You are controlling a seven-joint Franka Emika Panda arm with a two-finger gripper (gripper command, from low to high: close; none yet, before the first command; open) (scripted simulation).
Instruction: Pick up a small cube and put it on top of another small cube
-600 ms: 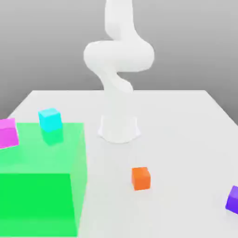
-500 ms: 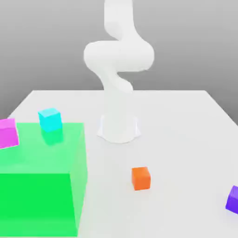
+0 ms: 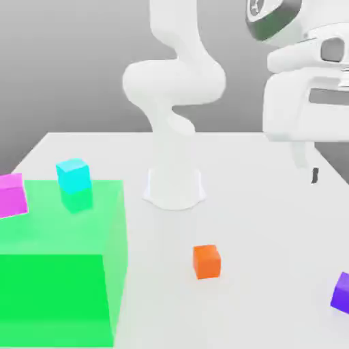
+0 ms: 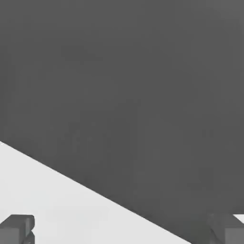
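Observation:
The small purple cube (image 3: 342, 293) lies on the white table at the exterior view's lower right, cut by the picture's edge. The small orange cube (image 3: 206, 262) rests near the table's middle, in front of the arm's base. High at the exterior view's upper right hangs the arm's white hand, one finger (image 3: 305, 158) pointing down, well above and behind the purple cube. In the hand view my gripper (image 4: 121, 231) is open: its two grey fingertips (image 4: 16, 228) stand far apart with nothing between them, over the table's edge.
A big translucent green block (image 3: 58, 262) takes up the exterior view's lower left. A cyan cube (image 3: 73, 175) and a magenta-pink cube (image 3: 12, 195) sit on top of it. The arm's base (image 3: 174, 187) stands at the table's middle back.
The hand has swung into the exterior view's upper right, where it was out of the picture before. The cubes and the green block have not moved.

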